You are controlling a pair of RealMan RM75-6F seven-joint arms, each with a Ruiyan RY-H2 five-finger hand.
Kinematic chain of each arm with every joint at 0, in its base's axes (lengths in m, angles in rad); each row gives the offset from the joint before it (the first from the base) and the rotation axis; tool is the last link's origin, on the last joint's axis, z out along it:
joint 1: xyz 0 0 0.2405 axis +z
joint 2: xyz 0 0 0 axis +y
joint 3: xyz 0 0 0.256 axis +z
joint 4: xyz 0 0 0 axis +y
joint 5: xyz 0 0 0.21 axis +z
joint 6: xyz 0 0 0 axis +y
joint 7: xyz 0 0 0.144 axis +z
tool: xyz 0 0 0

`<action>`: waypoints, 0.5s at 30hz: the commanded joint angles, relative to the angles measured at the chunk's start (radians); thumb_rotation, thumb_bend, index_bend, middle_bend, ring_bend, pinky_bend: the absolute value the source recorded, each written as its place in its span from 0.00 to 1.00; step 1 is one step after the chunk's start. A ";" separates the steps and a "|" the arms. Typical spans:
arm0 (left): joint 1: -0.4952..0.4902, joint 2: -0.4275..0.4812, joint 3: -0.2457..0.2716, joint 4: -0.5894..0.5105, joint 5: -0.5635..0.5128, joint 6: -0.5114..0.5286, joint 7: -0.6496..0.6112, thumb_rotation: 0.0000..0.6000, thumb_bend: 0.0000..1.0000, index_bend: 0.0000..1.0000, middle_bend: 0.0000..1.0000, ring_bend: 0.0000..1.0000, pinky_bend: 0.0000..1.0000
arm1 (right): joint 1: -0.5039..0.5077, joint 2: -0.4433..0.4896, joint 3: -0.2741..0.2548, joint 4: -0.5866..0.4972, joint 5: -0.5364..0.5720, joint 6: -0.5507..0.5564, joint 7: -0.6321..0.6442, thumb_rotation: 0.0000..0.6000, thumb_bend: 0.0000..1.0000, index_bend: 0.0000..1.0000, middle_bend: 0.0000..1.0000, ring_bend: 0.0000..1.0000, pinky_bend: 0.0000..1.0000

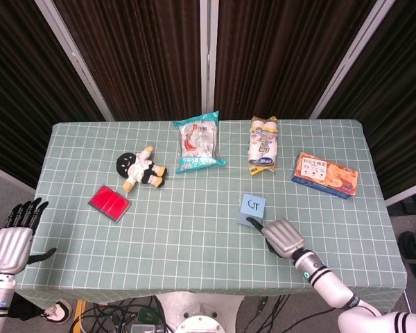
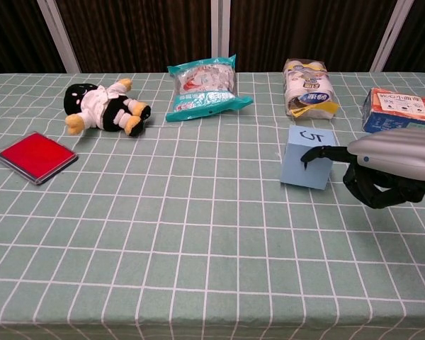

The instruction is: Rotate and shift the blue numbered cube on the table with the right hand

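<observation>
The blue numbered cube (image 2: 307, 157) sits on the checked table (image 2: 163, 234), right of centre, a 5 on its top face. One outstretched finger of the right hand (image 2: 391, 164) touches the cube's near face; the other fingers curl under the palm, gripping nothing. Behind lie a wrapped roll pack (image 2: 308, 88) and an orange box (image 2: 404, 109). The left hand (image 1: 14, 237) hangs off the table's left edge, fingers apart.

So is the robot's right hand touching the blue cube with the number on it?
Touching. In the chest view, a black fingertip of the right hand lies against the near face of the blue numbered cube, with no gap showing; the other fingers curl underneath, off the cube.
</observation>
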 commanded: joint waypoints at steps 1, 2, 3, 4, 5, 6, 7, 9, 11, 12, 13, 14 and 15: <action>0.001 0.001 0.000 0.001 -0.001 0.000 -0.001 1.00 0.00 0.04 0.00 0.00 0.00 | 0.052 -0.019 0.021 -0.006 0.076 -0.024 -0.052 1.00 1.00 0.07 1.00 0.90 0.84; 0.001 0.002 -0.001 0.001 -0.001 0.000 -0.002 1.00 0.00 0.04 0.00 0.00 0.00 | 0.065 -0.022 0.024 -0.006 0.095 -0.030 -0.062 1.00 1.00 0.07 1.00 0.90 0.84; 0.001 0.004 -0.002 0.000 -0.002 0.001 -0.002 1.00 0.00 0.04 0.00 0.00 0.00 | 0.083 -0.028 0.027 -0.005 0.119 -0.038 -0.075 1.00 1.00 0.07 1.00 0.90 0.84; 0.001 0.006 -0.002 -0.001 -0.001 0.003 -0.002 1.00 0.00 0.04 0.00 0.00 0.00 | 0.096 -0.032 0.029 -0.004 0.137 -0.044 -0.085 1.00 1.00 0.07 1.00 0.90 0.84; 0.001 0.009 -0.003 -0.003 0.000 0.005 -0.002 1.00 0.00 0.04 0.00 0.00 0.00 | 0.110 -0.037 0.031 -0.003 0.155 -0.048 -0.094 1.00 1.00 0.07 1.00 0.90 0.84; 0.002 0.013 -0.004 -0.006 0.001 0.008 -0.002 1.00 0.00 0.04 0.00 0.00 0.00 | 0.128 -0.043 0.034 -0.002 0.179 -0.052 -0.106 1.00 1.00 0.07 1.00 0.90 0.84; 0.002 0.016 -0.005 -0.009 0.001 0.010 -0.001 1.00 0.00 0.04 0.00 0.00 0.01 | 0.141 -0.047 0.037 -0.001 0.196 -0.053 -0.115 1.00 1.00 0.07 1.00 0.90 0.84; 0.004 0.023 -0.005 -0.015 0.002 0.013 0.002 1.00 0.00 0.04 0.00 0.00 0.00 | 0.170 -0.055 0.041 0.000 0.235 -0.053 -0.133 1.00 1.00 0.07 1.00 0.90 0.84; 0.006 0.028 -0.004 -0.018 0.001 0.014 0.003 1.00 0.00 0.04 0.00 0.00 0.00 | 0.192 -0.058 0.043 -0.003 0.265 -0.052 -0.143 1.00 1.00 0.07 1.00 0.90 0.84; 0.007 0.030 -0.003 -0.020 0.000 0.013 0.002 1.00 0.00 0.04 0.00 0.00 0.01 | 0.205 -0.058 0.044 -0.005 0.285 -0.051 -0.148 1.00 1.00 0.07 1.00 0.90 0.84; 0.007 0.031 -0.003 -0.020 -0.002 0.012 -0.001 1.00 0.00 0.04 0.00 0.00 0.01 | 0.215 -0.057 0.044 -0.007 0.299 -0.050 -0.152 1.00 1.00 0.07 1.00 0.90 0.84; 0.007 0.032 -0.003 -0.021 -0.002 0.011 -0.004 1.00 0.00 0.04 0.00 0.00 0.01 | 0.225 -0.056 0.044 -0.008 0.314 -0.049 -0.156 1.00 1.00 0.07 1.00 0.90 0.85; 0.007 0.032 -0.002 -0.021 -0.002 0.009 -0.008 1.00 0.00 0.04 0.00 0.00 0.01 | 0.238 -0.054 0.043 -0.011 0.333 -0.047 -0.160 1.00 1.00 0.07 1.00 0.90 0.85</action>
